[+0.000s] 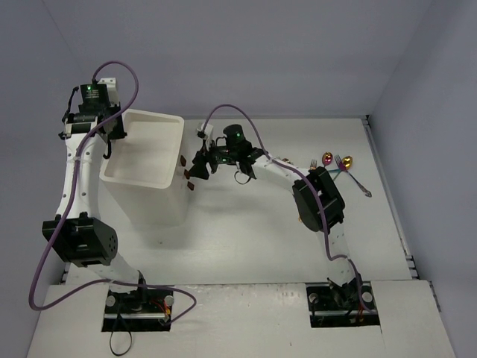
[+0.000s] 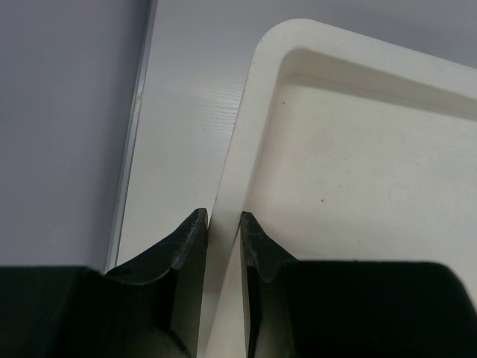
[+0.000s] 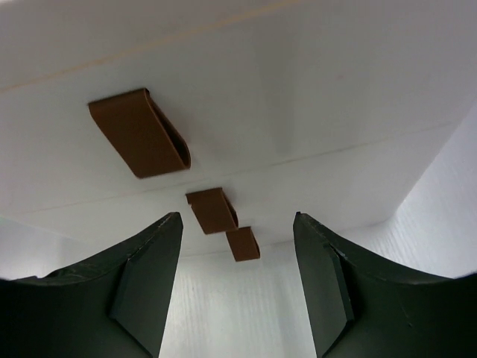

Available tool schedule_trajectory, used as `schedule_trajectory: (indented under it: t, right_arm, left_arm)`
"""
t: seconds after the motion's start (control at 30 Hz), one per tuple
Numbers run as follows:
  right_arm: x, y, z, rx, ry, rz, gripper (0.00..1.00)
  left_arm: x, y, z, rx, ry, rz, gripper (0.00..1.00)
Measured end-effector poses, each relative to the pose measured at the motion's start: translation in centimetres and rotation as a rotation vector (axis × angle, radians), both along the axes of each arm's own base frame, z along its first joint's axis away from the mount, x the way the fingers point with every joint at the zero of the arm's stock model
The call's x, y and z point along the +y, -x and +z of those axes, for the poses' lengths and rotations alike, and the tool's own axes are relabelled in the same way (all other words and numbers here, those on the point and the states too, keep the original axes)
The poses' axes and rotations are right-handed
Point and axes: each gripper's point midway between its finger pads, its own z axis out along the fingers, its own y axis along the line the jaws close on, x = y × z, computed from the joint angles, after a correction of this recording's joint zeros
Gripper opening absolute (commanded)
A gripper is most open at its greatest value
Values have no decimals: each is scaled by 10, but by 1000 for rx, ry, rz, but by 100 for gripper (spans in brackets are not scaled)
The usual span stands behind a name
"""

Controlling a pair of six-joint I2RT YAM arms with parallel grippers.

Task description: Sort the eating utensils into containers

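White drawer unit (image 1: 149, 153), brown handles (image 3: 140, 133) before parted right claw (image 3: 237, 224), utensils (image 1: 339, 164) well apart

Utensils (image 1: 339, 162) lie well right of the drawer unit (image 1: 159, 206).

Drawer unit (image 1: 153, 198) walls off space before right claw (image 1: 195, 173).

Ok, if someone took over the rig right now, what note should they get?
Left hand: shut on the rim of the white box, apparently steadying it.
Right hand: open, empty, facing the brown drawer handles, not gripping any.
Utensils: clustered on the table, far right, away from the box.
Done: nothing sorted; the drawers look shut.
Left: pull a drawer open, then move every utensil in.
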Motion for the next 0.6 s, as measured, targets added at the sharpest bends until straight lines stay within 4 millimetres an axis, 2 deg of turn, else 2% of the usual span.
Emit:
schedule_trajectory:
  t: [0.1, 0.2, 0.33, 0.6]
  right_arm:
    - [8, 2, -5, -30, 14, 7, 58]
    - [14, 8, -17, -35, 44, 16, 57]
    - [15, 12, -32, -31, 82, 21, 54]
    - [14, 4, -36, -75, 111, -14, 42]
  left_arm:
    - [0, 0, 0, 0, 1, 1, 0]
    - [0, 0, 0, 0, 1, 1, 0]
    - [0, 0, 0, 0, 1, 1, 0]
    - [0, 0, 0, 0, 1, 2, 0]
